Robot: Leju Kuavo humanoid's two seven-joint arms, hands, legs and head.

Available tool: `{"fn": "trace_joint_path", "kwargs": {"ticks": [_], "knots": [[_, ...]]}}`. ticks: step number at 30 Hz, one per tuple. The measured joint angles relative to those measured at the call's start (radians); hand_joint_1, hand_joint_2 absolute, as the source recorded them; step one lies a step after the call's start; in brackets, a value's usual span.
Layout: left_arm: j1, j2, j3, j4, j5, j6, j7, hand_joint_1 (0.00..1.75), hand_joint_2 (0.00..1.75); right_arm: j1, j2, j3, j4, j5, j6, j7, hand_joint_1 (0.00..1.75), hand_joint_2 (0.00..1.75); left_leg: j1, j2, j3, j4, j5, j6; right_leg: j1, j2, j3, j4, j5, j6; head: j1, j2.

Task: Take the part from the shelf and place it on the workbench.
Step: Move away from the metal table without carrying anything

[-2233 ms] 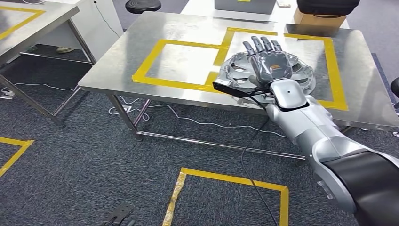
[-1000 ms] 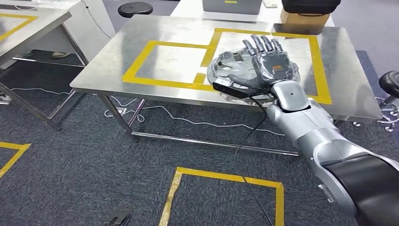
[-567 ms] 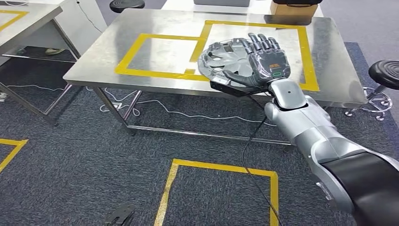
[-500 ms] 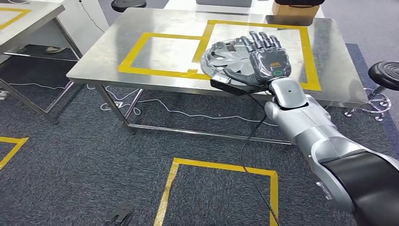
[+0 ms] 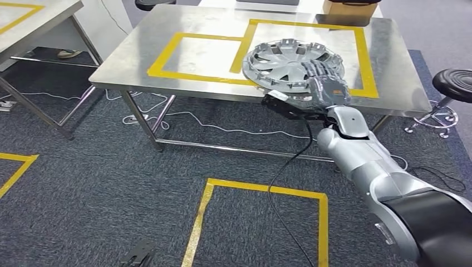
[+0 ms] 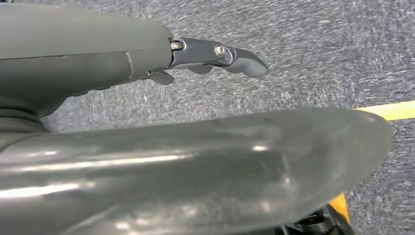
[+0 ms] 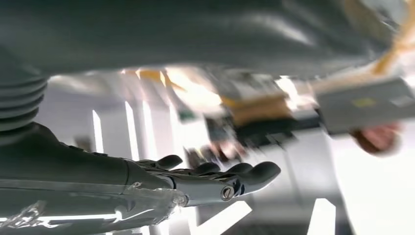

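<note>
One hubcap [image 5: 294, 61] lies flat on the workbench [image 5: 167, 78]; the right hand [image 5: 327, 89] is open at its near rim, fingers extended.

I see a silver hubcap [image 5: 293, 63] with spokes fanning out from its middle, lying on a brushed grey steel counter [image 5: 206, 22] marked with yellow tape rectangles [image 5: 189, 57]. My right hand [image 5: 325, 89] is dark grey with a small green mark on its back, on a silver arm with a black upper section. The floor [image 5: 100, 183] is dark speckled grey carpet with yellow tape squares. A tan cardboard box [image 5: 350, 8] sits at the counter's far edge. My left hand [image 6: 147, 122] looks dark grey.
</note>
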Motion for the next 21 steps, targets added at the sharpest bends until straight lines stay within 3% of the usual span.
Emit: {"fn": "trace_joint_path", "kwargs": {"ticks": [3, 4, 7, 8, 10, 12, 15, 17, 20, 21], "knots": [[0.018, 0.0, 0.009, 0.0, 0.008, 0.007, -0.009, 0.0, 0.0, 0.159, -0.024, -0.124, 0.023, -0.189, 0.013, -0.058, 0.0, 1.75, 0.002, -0.003, 0.002, -0.006, 0.008, 0.021, 0.004, 0.0, 0.011, -0.02, 0.001, -0.005, 0.0, 0.0], [0.025, 0.0, 0.012, 0.0, 0.009, 0.01, -0.012, 0.0, 0.0, 0.217, -0.03, -0.164, 0.033, -0.229, 0.008, -0.079, 0.0, 1.31, 0.002, -0.003, 0.002, -0.009, 0.014, 0.023, 0.005, 0.001, 0.01, -0.019, 0.003, -0.008, 0.0, 0.0], [0.036, 0.001, 0.022, 0.0, 0.011, 0.015, -0.014, 0.0, 1.31, 0.34, -0.039, -0.243, 0.059, -0.285, 0.017, -0.085, 0.0, 0.0, 0.002, 0.001, -0.002, -0.021, 0.024, 0.008, 0.006, 0.008, -0.004, -0.019, 0.012, -0.016, -0.001, 0.0], [0.036, 0.001, 0.026, 0.0, 0.012, 0.016, -0.014, 0.0, 1.75, 0.374, -0.039, -0.268, 0.069, -0.322, 0.044, -0.059, 0.0, 0.0, 0.003, 0.003, -0.002, -0.023, 0.026, 0.003, 0.006, 0.009, -0.007, -0.019, 0.013, -0.017, -0.002, 0.0], [0.039, 0.002, 0.031, 0.0, 0.018, 0.021, -0.016, 0.0, 1.75, 0.465, -0.034, -0.349, 0.094, -0.452, 0.126, -0.025, 0.0, 0.0, 0.005, 0.0, 0.0, -0.026, 0.026, -0.004, 0.007, 0.003, -0.008, -0.02, 0.009, -0.02, -0.001, 0.0], [0.053, 0.003, 0.037, 0.0, 0.026, 0.027, -0.022, 0.0, 1.75, 0.589, -0.018, -0.451, 0.119, -0.57, 0.182, -0.05, 0.0, 0.0, 0.007, -0.006, 0.004, -0.027, 0.022, -0.012, 0.01, -0.005, -0.001, -0.02, 0.003, -0.023, 0.0, 0.0], [0.072, 0.007, 0.052, 0.0, 0.034, 0.033, -0.032, 0.0, 1.75, 0.75, 0.021, -0.568, 0.154, -0.637, 0.233, -0.038, 0.0, 0.0, 0.006, -0.008, 0.001, -0.027, 0.021, -0.018, 0.011, -0.004, 0.001, -0.018, 0.003, -0.024, 0.0, 0.0], [0.073, 0.01, 0.057, 0.0, 0.036, 0.034, -0.035, 0.0, 1.75, 0.81, 0.044, -0.617, 0.172, -0.644, 0.249, 0.005, 0.0, 0.0, 0.006, -0.005, -0.002, -0.027, 0.021, -0.018, 0.01, 0.0, -0.003, -0.018, 0.005, -0.024, -0.001, 0.0], [0.07, 0.012, 0.06, 0.0, 0.036, 0.034, -0.036, 0.0, 1.75, 0.851, 0.066, -0.661, 0.191, -0.642, 0.251, 0.044, 0.0, 0.0, 0.002, -0.003, 0.001, -0.03, 0.017, -0.003, 0.004, 0.001, 0.0, -0.029, 0.009, -0.014, -0.001, 0.0], [0.07, 0.012, 0.061, 0.0, 0.036, 0.034, -0.036, 0.0, 1.31, 0.857, 0.07, -0.67, 0.195, -0.641, 0.252, 0.055, 0.0, 0.0, 0.003, -0.002, 0.006, -0.04, 0.02, 0.004, 0.002, 0.001, 0.002, -0.032, 0.011, -0.009, -0.001, 0.0]]}}
